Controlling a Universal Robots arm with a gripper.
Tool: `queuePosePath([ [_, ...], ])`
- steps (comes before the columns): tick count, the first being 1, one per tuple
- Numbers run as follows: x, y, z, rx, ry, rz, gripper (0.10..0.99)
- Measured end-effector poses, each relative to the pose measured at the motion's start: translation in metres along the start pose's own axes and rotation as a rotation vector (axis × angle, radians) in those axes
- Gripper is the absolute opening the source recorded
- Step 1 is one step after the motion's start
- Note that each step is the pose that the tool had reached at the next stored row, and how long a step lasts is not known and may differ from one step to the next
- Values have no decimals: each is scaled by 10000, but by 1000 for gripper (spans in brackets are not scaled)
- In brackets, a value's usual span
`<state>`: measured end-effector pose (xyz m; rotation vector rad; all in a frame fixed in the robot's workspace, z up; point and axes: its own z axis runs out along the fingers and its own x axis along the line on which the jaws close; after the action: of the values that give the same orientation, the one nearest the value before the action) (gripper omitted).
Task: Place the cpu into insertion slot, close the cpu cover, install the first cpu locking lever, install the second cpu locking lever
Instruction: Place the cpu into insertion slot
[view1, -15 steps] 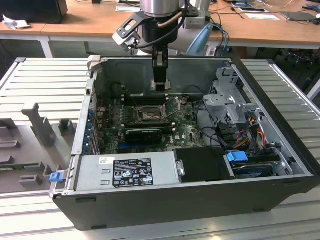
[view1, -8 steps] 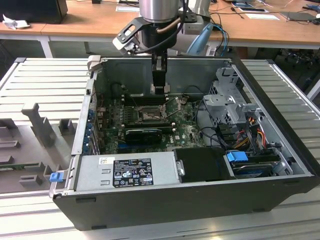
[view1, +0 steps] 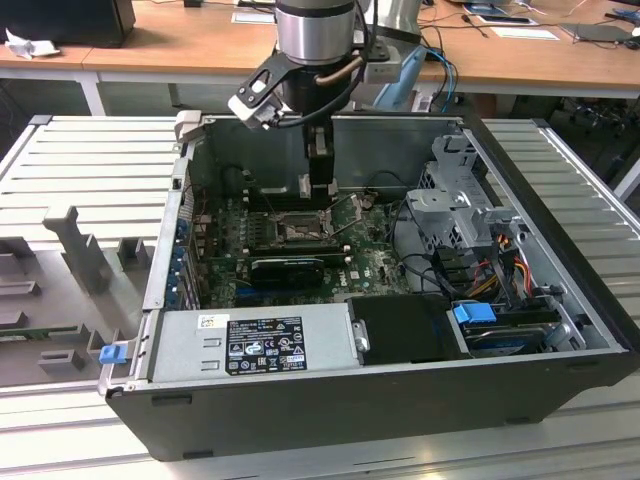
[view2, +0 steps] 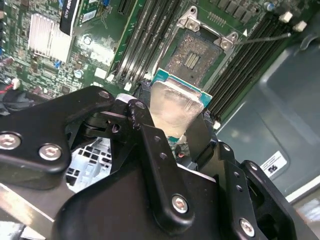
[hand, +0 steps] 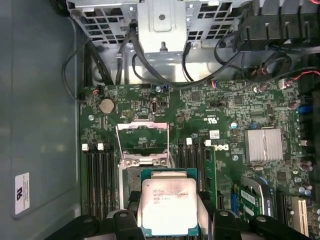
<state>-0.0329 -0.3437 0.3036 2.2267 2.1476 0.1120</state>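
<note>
In both wrist views my gripper (view2: 172, 129) (hand: 169, 222) is shut on the cpu (view2: 174, 102) (hand: 167, 205). The cpu is a silver-topped square chip with a green rim, gripped by two opposite edges. It hangs above the motherboard, partly over the insertion slot (view2: 192, 57) (hand: 131, 176), whose dark contact field lies bare. The cpu cover (hand: 142, 135), a silver frame with a square window, stands swung open on the slot's drive cage side. A thin wire locking lever (view2: 264, 37) sticks out from one socket corner. In the exterior view the gripper (view1: 318, 172) hangs inside the open case over the slot (view1: 298, 230).
Memory slots (hand: 100, 172) flank the socket. A long black card (view1: 287, 268) lies across the board nearer the power supply (view1: 250, 342). A finned heatsink (hand: 265, 145), cable bundles (hand: 150, 65) and the drive cage (view1: 455, 200) crowd the case, and its steel walls (view1: 400, 135) enclose everything.
</note>
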Motion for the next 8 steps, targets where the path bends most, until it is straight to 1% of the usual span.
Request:
queuePosePath([
  [2, -2, -40, 37, 1, 3, -34, 525],
  [3, -3, -47, 54, 2, 3, -34, 525],
  [4, -4, -56, 87, 2, 2, -34, 525],
  [5, -4, -60, 123, 21, 1, -36, 525],
  [6, -5, -63, 155, 69, -2, -33, 525],
  [8, -6, -69, 220, 97, -3, -31, 525],
])
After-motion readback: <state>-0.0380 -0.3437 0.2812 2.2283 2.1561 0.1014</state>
